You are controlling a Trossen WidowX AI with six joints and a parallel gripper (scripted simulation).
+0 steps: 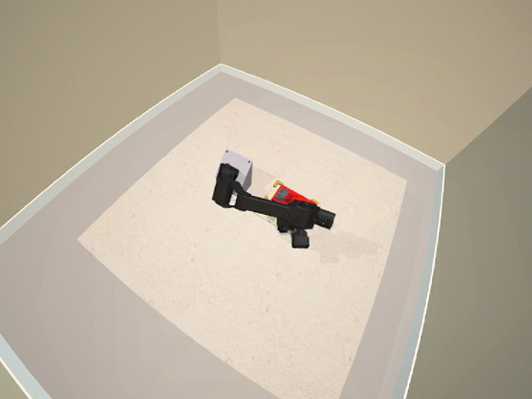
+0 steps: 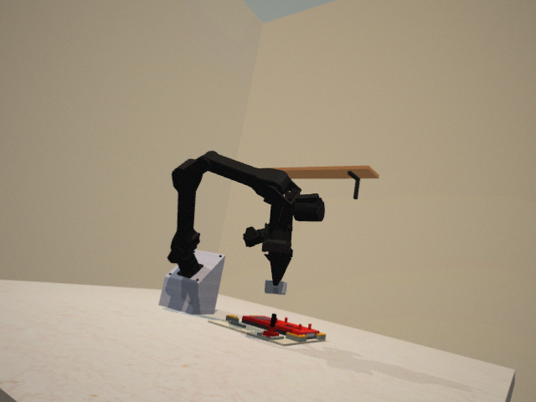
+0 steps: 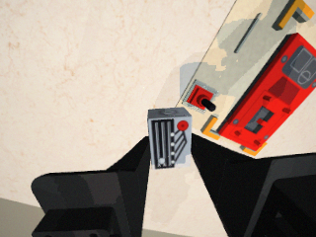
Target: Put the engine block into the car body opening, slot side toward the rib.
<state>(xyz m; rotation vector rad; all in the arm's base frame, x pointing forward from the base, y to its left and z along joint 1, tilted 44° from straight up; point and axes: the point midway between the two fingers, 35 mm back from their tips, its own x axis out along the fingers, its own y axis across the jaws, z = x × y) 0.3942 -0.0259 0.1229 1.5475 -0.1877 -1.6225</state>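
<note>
My gripper [image 2: 275, 283] [image 3: 169, 139] is shut on the grey engine block [image 2: 281, 289] [image 3: 165, 148], holding it in the air. In the wrist view its top shows black stripes and a red disc. A grey side with a ring mark also shows; I cannot make out the slot. The red car body [image 1: 295, 193] [image 2: 281, 323] [image 3: 279, 101] lies on the pale base plate [image 2: 224, 323] [image 3: 224, 69], to the right of the block in the wrist view. Its dark rectangular opening [image 3: 258, 119] shows near its lower end. I cannot pick out the rib clearly.
A red holder [image 2: 270, 333] [image 3: 197, 94] with an upright black peg [image 2: 273, 320] [image 3: 209, 105] stands on the plate between the block and the car body in the wrist view. Yellow corner pieces [image 1: 277, 184] [image 3: 211, 130] surround the car body. A wooden shelf [image 2: 333, 172] is on the wall.
</note>
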